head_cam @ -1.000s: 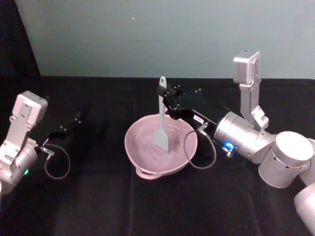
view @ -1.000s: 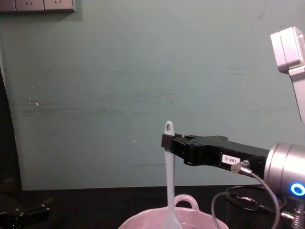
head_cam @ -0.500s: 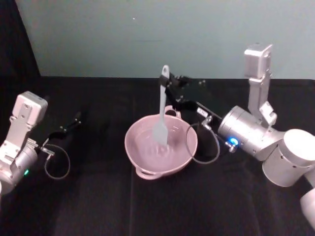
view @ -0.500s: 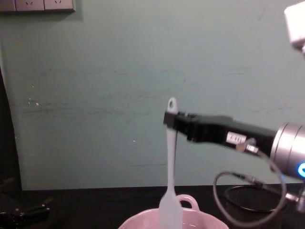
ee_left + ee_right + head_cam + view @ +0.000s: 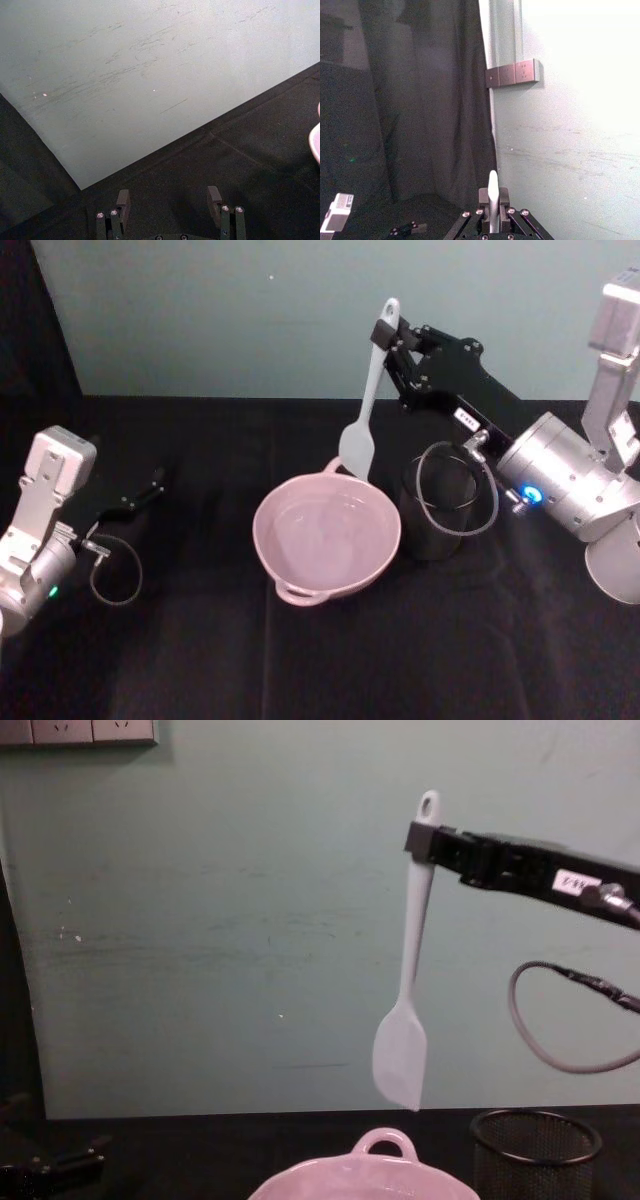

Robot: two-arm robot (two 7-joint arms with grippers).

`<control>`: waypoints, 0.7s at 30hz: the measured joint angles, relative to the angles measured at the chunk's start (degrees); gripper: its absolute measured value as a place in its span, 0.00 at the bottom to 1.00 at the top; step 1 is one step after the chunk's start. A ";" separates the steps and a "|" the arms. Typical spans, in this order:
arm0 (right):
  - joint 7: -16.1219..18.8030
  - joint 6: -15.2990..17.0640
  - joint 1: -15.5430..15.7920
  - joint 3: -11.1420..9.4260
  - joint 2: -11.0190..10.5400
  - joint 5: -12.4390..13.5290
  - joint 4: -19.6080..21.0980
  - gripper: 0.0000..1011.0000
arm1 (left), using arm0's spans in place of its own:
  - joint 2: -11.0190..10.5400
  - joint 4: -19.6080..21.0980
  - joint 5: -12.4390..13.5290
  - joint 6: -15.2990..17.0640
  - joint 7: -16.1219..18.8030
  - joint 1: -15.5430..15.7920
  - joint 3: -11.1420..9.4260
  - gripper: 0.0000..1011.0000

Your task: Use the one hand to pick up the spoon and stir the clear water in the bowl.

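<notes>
My right gripper is shut on the upper handle of the white spoon, just under its oval hole. The spoon hangs almost upright in the air, its paddle blade clear above the far rim of the pink bowl. The bowl holds clear water, seen as a faint sheen. In the right wrist view the spoon's tip sticks up between the shut fingers of the right gripper. My left gripper rests open, far left of the bowl.
A black wire-mesh cup stands right beside the bowl, under my right arm, and shows again at the lower right. A black cloth covers the table. A pale green wall rises behind. My left gripper points toward that wall.
My right gripper has lifted the spoon out of the bowl and carried it up and to the right. The mesh cup now shows beside the bowl. The left arm has not moved.
</notes>
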State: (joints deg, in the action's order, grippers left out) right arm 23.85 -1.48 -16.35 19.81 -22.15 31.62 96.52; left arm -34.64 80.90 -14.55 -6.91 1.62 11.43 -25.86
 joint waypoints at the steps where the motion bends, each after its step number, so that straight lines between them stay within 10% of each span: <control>1: -0.16 -0.08 0.13 -0.36 -0.22 0.14 0.31 0.11 | 0.00 0.00 0.00 0.00 0.00 0.00 0.00 1.00; 21: -2.79 0.42 1.27 -3.95 -1.96 1.01 0.40 0.11 | 0.00 0.00 0.00 0.00 0.00 0.00 0.00 1.00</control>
State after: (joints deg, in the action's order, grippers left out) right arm 21.06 -1.06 -15.08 15.86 -24.11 32.63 96.92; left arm -34.65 80.90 -14.55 -6.91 1.62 11.43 -25.86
